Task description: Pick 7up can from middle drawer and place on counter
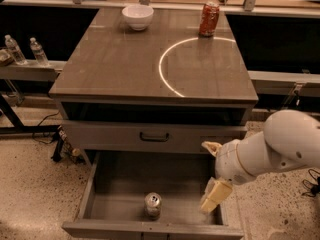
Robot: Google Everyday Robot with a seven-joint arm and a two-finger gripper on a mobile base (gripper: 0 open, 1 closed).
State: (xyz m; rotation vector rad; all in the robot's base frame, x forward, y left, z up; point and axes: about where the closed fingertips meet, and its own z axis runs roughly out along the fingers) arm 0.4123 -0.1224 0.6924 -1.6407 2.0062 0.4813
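One 7up can (153, 204) stands near the middle drawer's (120, 186) front edge, bare floor around it, gripper (213, 172) by the right wall, fingers (216, 196) spread wide, empty.

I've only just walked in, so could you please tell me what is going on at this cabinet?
The robot's end effector hangs open and empty over the right side of the pulled-out middle drawer. The 7up can stands upright near the drawer's front, not yet grasped. On the counter above sit a white bowl and a red can.
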